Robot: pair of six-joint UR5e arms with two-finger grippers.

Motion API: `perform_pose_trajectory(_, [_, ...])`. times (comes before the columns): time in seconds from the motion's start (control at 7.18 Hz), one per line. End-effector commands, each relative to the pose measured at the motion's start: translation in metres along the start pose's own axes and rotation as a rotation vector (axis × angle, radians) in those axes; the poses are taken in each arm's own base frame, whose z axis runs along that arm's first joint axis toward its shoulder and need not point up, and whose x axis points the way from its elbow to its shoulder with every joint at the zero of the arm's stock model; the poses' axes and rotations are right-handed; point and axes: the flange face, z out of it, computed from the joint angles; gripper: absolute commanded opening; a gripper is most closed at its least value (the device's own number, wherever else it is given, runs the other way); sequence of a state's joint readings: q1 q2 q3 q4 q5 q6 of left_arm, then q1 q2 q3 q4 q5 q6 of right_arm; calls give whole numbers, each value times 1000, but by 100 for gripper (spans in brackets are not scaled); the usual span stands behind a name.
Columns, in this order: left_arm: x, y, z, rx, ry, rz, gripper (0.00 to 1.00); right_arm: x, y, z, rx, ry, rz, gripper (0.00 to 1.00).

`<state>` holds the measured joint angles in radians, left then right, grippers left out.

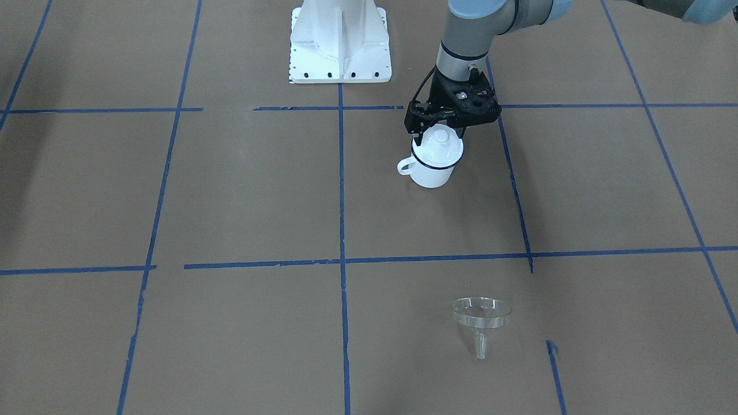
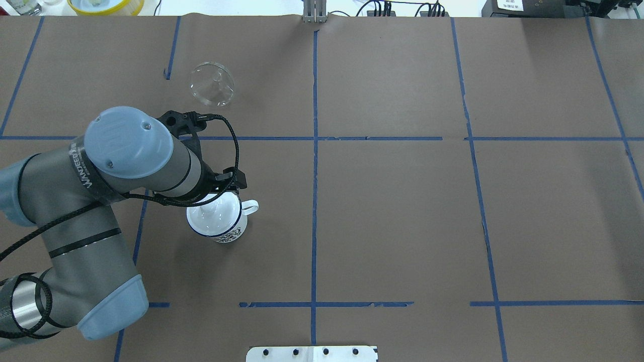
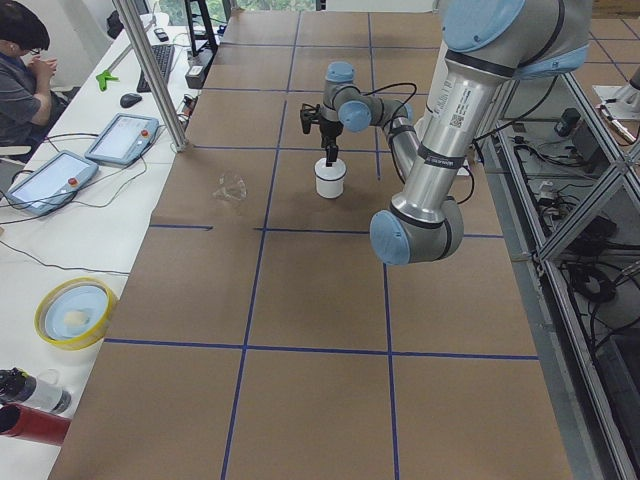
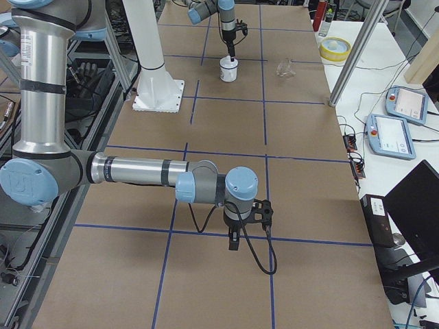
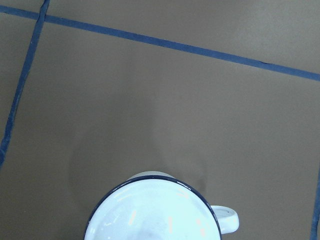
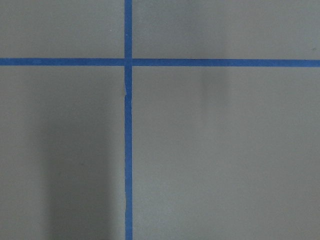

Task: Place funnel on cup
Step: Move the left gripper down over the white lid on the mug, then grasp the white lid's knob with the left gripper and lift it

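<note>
The cup is a white enamel mug with a dark blue rim, standing upright with its handle toward the table's middle. A round white knobbed lid rests on it. My left gripper hangs straight down over the lid, open, with its fingers on either side of the knob. The left wrist view shows the cup at its bottom edge. The clear funnel lies apart on the far side of the table, also in the overhead view. My right gripper hangs over bare table far away; it is open.
The white robot base plate is bolted at the table's near edge. A yellow bowl sits beyond the far edge. An operator and tablets are at a side desk. Blue tape lines cross the brown table.
</note>
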<state>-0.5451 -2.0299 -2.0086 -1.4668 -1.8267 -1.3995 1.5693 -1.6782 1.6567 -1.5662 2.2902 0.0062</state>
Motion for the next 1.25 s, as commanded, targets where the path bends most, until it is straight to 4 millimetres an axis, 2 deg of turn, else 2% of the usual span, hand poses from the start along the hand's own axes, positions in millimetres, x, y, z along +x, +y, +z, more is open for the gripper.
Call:
perform_pose_trajectory(0.0, [1,6,3,-8,0,8,90,0,0,0,0,0,0,100])
perform_pose_trajectory(0.42, [2,8,4,-12,-2,14,64,0,0,0,0,0,0,100])
perform_pose_trajectory(0.56, [2,8,2,-12,0,15,50,0,0,0,0,0,0,100])
perform_pose_trajectory(0.7, [1,8,2,-12,-2,16,23,0,0,0,0,0,0,100])
perform_pose_trajectory(0.84, [1,7,2,-12,-3,16,0,0,0,0,0,0,0,100])
perform_pose_trajectory(0.98, [0,6,3,-11,-7,14,0,0,0,0,0,0,0,100])
perform_pose_trajectory(1.11, [-11,8,5,-13,-19,14,0,0,0,0,0,0,0,100])
